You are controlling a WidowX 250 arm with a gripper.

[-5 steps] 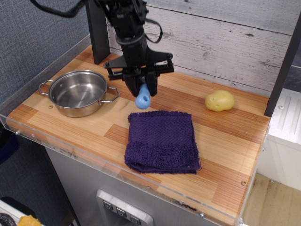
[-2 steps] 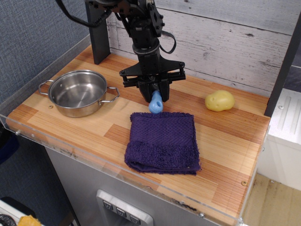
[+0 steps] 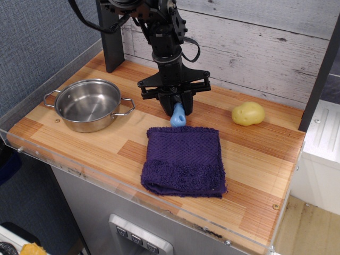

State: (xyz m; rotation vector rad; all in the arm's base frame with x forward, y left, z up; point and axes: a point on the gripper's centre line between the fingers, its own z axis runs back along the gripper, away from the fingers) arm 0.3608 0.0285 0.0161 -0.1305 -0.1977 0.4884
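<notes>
One camera looks at the scene from above and in front of the wooden counter (image 3: pixel 255 159), nearer its right end, facing down and back toward the plank wall (image 3: pixel 255 48). It stands at middle distance and takes in the whole counter top. The gripper (image 3: pixel 178 109) and the blue object (image 3: pixel 178 116) it clamps sit just above centre, the pot (image 3: pixel 87 103) at 9 o'clock and the potato (image 3: pixel 248 113) at 2 o'clock.

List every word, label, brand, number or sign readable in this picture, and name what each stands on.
No readable text anywhere.
Grey buttons on the front panel below the counter: any marks are too small to read.
Pincer, blue object it grips, steel pot, purple towel, potato: no print shows.
</notes>
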